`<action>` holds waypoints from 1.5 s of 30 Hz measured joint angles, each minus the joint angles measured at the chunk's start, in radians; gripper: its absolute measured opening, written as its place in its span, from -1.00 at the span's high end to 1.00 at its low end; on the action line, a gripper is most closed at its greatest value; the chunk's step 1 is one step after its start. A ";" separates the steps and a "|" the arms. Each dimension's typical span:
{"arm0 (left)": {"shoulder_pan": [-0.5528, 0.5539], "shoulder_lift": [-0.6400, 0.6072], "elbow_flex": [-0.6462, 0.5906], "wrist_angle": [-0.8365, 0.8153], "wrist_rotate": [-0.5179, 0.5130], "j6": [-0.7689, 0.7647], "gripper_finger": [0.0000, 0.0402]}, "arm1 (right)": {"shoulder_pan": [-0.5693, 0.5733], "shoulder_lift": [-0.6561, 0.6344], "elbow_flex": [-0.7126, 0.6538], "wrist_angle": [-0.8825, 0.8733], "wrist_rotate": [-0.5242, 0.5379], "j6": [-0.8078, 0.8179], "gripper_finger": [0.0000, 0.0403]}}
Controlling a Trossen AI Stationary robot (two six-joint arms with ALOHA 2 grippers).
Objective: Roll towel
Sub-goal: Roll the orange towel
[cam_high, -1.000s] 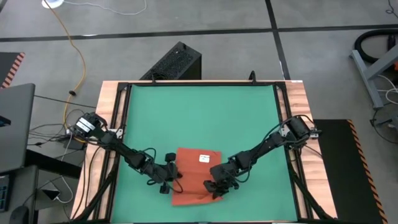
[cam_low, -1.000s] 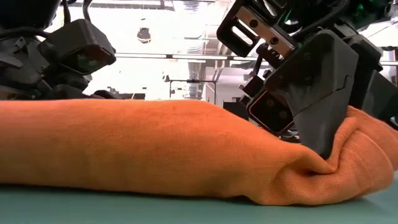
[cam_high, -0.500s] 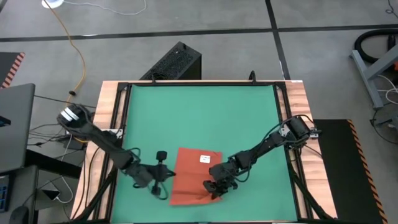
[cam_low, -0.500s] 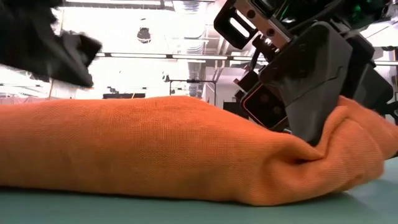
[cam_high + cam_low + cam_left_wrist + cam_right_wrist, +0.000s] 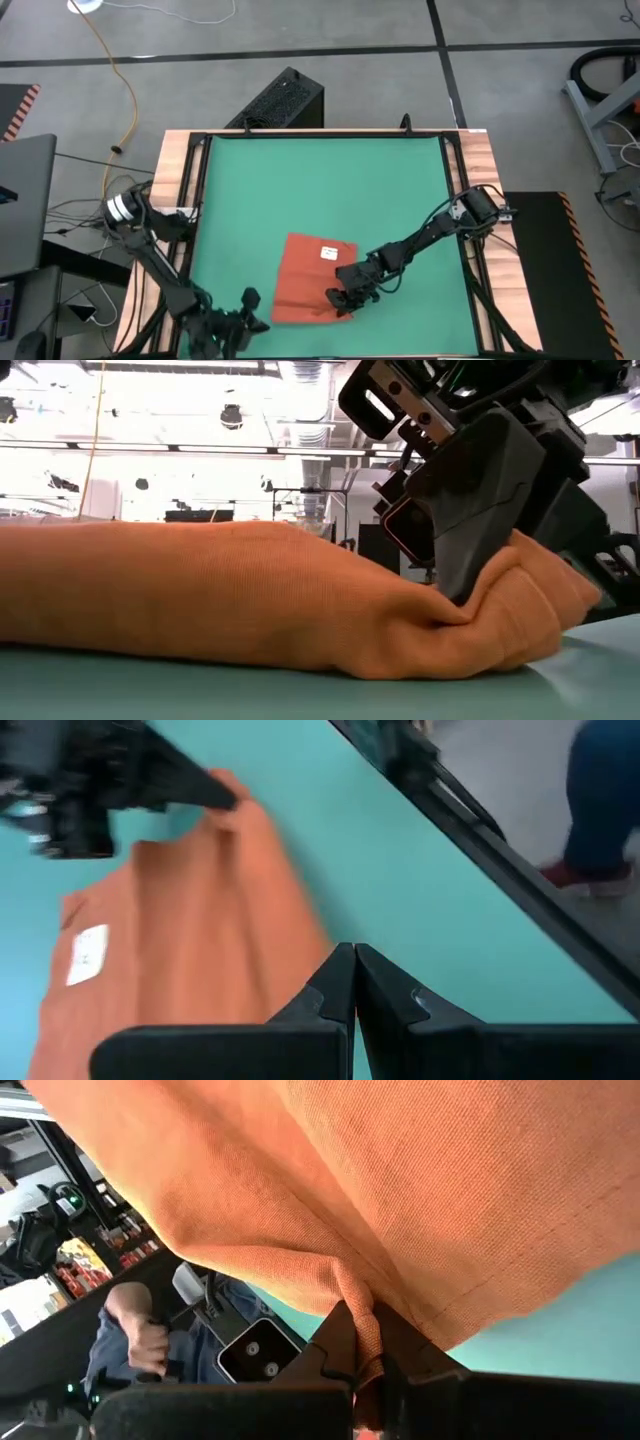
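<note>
Orange-red woven towel point(image 5: 307, 281) lies rumpled on the smooth green mat point(image 5: 330, 190), near its front edge, white tag point(image 5: 328, 254) up. The right gripper point(image 5: 343, 300) pinches a bunched fold at the towel's front right corner. The left gripper point(image 5: 248, 310), fingers pressed together, hangs just beside the towel's left edge.

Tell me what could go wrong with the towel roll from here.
Only the right gripper holds the towel, shut on a bunched fold at one near corner, so the roll may come out skewed or loose. The left gripper hangs shut off the cloth above the green mat, so the other end has no support. The thin pinch could also slip free.
</note>
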 joint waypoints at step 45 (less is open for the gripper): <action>0.024 0.291 0.253 -0.297 0.061 -0.148 1.00 | 0.067 0.000 0.000 0.053 0.173 -0.034 0.88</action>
